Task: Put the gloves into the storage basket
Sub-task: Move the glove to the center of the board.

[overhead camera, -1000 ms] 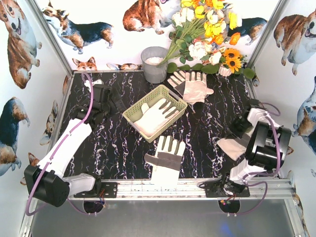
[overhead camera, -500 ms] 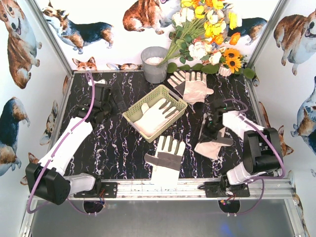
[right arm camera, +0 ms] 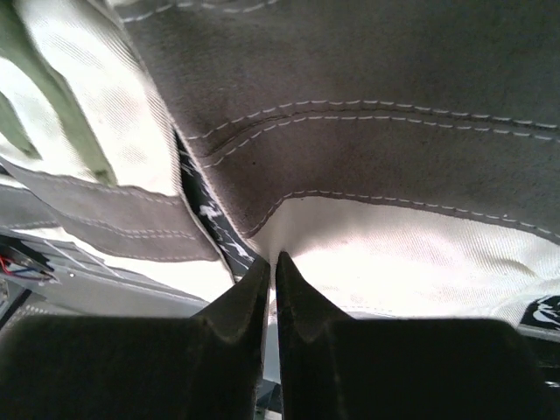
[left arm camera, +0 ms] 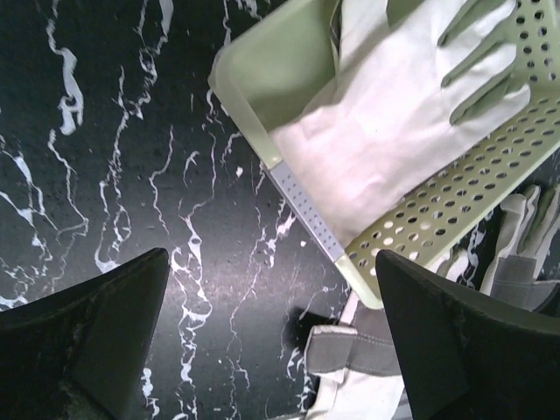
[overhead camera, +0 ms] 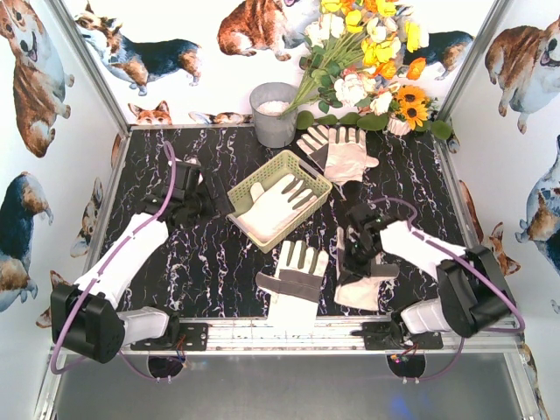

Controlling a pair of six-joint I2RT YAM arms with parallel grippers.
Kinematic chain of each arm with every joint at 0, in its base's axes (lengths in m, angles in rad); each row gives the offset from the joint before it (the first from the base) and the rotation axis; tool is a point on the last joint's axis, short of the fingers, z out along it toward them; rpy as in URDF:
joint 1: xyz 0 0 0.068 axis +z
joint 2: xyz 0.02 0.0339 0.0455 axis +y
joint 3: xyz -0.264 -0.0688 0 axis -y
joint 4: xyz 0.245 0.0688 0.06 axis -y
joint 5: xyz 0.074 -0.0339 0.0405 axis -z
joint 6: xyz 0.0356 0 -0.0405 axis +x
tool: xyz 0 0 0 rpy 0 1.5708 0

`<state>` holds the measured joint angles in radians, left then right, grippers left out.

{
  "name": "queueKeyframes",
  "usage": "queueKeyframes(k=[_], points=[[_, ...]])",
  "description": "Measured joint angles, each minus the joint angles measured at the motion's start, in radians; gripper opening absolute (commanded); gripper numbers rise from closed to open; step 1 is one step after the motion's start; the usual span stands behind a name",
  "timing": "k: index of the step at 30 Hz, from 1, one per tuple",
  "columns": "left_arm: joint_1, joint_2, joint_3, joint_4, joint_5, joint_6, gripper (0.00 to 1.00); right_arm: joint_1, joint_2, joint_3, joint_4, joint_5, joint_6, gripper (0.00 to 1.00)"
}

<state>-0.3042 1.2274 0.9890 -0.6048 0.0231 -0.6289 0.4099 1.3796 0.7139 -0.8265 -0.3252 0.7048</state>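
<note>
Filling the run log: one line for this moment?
right claw: shut on cream glove | left claw: open, empty | basket: white glove inside

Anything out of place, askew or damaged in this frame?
Nothing spilled or damaged. The storage basket sits diagonally, and the grey-strapped glove near the front has its cuff reaching the metal rail. The right gripper pinches a second glove, lying flat.

Top external view: fixed high behind the arm bases, looking down over the whole desk (overhead camera: 210,254). Left wrist view: close above the storage basket (left arm camera: 455,201), facing down; the top view shares it. Right wrist view: nearly touching a glove (right arm camera: 394,105).
</note>
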Motion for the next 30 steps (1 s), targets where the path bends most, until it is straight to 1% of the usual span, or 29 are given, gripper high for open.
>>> queueKeyframes(k=[1, 3, 7, 9, 10, 13, 15, 19, 22, 24, 27, 30], points=[[0.000, -0.001, -0.009, -0.001, 0.012, -0.003, 0.96, 0.003, -0.016, -0.019, -0.002, -0.008, 0.003, 0.04], [0.000, -0.008, -0.023, -0.007, 0.040, -0.010, 0.96, 0.005, -0.043, -0.051, -0.009, -0.023, 0.005, 0.11], [0.000, -0.027, -0.040, -0.016, 0.099, -0.033, 0.96, 0.007, -0.104, -0.063, -0.053, -0.037, -0.008, 0.38], [-0.002, -0.034, -0.060, -0.017, 0.130, -0.048, 0.96, 0.007, -0.146, -0.055, -0.070, -0.039, -0.018, 0.47], [-0.004, -0.037, -0.078, -0.015, 0.149, -0.055, 0.96, 0.007, -0.167, -0.046, -0.075, -0.041, -0.020, 0.48], [-0.006, -0.054, -0.160, 0.000, 0.220, -0.094, 0.96, 0.007, -0.217, -0.013, -0.062, -0.061, -0.021, 0.49], [-0.009, -0.071, -0.238, 0.021, 0.263, -0.128, 0.94, 0.007, -0.236, -0.007, -0.023, -0.085, -0.003, 0.49], [-0.018, -0.084, -0.386, 0.071, 0.366, -0.196, 0.75, 0.007, -0.236, -0.048, 0.110, -0.155, 0.083, 0.47], [-0.042, -0.074, -0.444, 0.107, 0.430, -0.223, 0.69, 0.008, -0.226, -0.107, 0.203, -0.193, 0.138, 0.45], [-0.066, -0.063, -0.471, 0.150, 0.460, -0.236, 0.69, 0.009, -0.196, -0.134, 0.251, -0.210, 0.162, 0.45], [-0.112, -0.037, -0.520, 0.239, 0.502, -0.271, 0.75, 0.016, -0.128, -0.140, 0.292, -0.224, 0.170, 0.45], [-0.175, 0.003, -0.541, 0.297, 0.526, -0.300, 0.74, 0.028, -0.076, -0.140, 0.314, -0.224, 0.167, 0.45]])
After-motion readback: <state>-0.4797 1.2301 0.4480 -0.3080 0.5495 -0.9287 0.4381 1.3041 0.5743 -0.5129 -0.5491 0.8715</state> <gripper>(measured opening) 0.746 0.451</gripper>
